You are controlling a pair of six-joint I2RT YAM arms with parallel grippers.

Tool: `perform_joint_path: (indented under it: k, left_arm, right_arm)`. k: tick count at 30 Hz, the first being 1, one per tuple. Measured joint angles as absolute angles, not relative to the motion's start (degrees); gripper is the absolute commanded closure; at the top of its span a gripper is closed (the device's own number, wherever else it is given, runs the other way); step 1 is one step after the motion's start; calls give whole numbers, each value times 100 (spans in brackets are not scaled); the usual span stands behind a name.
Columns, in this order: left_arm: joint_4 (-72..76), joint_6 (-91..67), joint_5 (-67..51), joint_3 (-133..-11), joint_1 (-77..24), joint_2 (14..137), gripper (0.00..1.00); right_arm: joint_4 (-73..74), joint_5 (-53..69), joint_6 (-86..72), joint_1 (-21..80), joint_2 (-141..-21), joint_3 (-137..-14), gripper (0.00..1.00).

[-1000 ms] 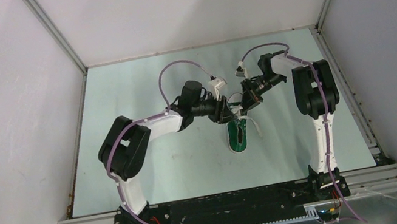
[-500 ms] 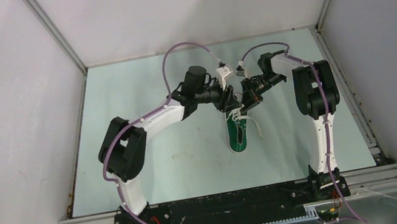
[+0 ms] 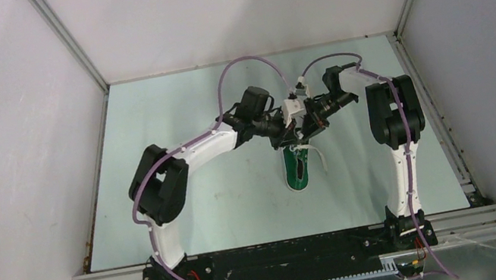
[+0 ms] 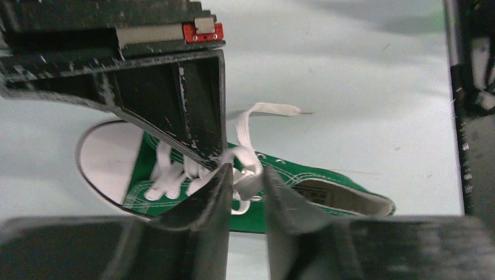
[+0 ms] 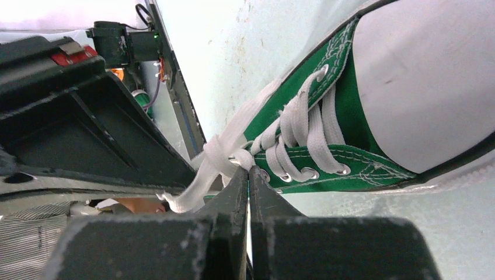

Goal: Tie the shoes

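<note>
The green sneaker point(image 3: 298, 170) lies mid-table with its white toe cap point(image 4: 108, 154) towards the far side. It also shows in the right wrist view point(image 5: 350, 87). Its white laces point(image 4: 248, 166) bunch at the top eyelets, and one end point(image 4: 274, 109) trails onto the table. My left gripper point(image 3: 288, 134) hangs over the shoe's lace end; its jaws are closing shut on the lace bunch. My right gripper point(image 3: 303, 132) meets it from the right, jaws pressed together at the lace crossing point(image 5: 248, 170), where a white strand point(image 5: 201, 175) runs off to the left.
The pale green table point(image 3: 201, 194) is walled by grey panels on the left, back and right. An aluminium rail point(image 3: 287, 247) with the arm bases runs along the near edge. The two wrists are almost touching above the shoe.
My left arm has shifted slightly right and up, keeping its gripper right up against the right gripper over the shoe. The right arm and the shoe have stayed put.
</note>
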State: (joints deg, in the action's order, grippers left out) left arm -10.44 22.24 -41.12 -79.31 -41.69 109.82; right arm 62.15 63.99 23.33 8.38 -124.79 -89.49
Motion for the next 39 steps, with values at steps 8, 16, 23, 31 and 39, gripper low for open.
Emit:
perform_joint_path:
  k: [8, 16, 23, 31, 39]
  left_arm:
    - [-193, 978, -4012, -6718, -3704, 10669, 100]
    - [-108, 445, -3787, -5937, -3420, 10403, 100]
    - [-322, 491, -3391, -5913, -3393, 10182, 100]
    - [-598, 635, -3197, -5848, -3164, 9918, 100]
    - [-895, 642, -3017, -5811, -3041, 9887, 100]
  right_arm:
    - [6200, 6217, 2331, 676, -12234, -8615, 100]
    - [6156, 6020, 2309, 471, -11738, -8082, 100]
    - [6158, 5688, 2335, 303, -11598, -7808, 100]
    - [6112, 5428, 2355, 32, -11279, -7605, 100]
    - [5986, 4812, 2357, -196, -11078, -7529, 100]
